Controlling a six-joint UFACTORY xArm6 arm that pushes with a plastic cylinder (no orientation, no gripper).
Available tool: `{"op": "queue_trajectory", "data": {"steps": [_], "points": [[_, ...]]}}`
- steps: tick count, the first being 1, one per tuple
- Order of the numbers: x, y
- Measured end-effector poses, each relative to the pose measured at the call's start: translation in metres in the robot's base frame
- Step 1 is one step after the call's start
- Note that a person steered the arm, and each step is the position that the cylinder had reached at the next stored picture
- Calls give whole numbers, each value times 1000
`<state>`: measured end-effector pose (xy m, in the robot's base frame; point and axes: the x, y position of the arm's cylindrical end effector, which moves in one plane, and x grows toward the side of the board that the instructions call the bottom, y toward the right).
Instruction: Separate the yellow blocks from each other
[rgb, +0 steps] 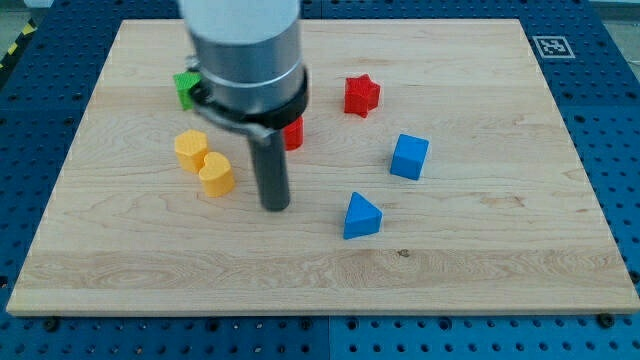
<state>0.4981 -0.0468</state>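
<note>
- The yellow blocks sit on the left half of the wooden board: one yellow hexagon-like block and one rounder yellow block, touching each other.
- The pair's long axis runs diagonally, from the view's upper left down to the lower right.
- My tip rests on the board just to the right of the lower yellow block, apart from it.
- I carry no jaws, only the dark rod, so nothing is clamped.
- A green block is partly hidden behind my arm, above the yellow pair.
- A red block peeks out behind the rod; its shape I cannot tell.
- A red star-like block, a blue cube and a blue triangular block lie to the right.
</note>
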Motion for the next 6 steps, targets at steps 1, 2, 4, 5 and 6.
{"op": "queue_trajectory", "data": {"steps": [1,2,4,5,6], "points": [[-47,-7],[-64,-19],[-43,-83],[-38,-102],[-38,-102]]}}
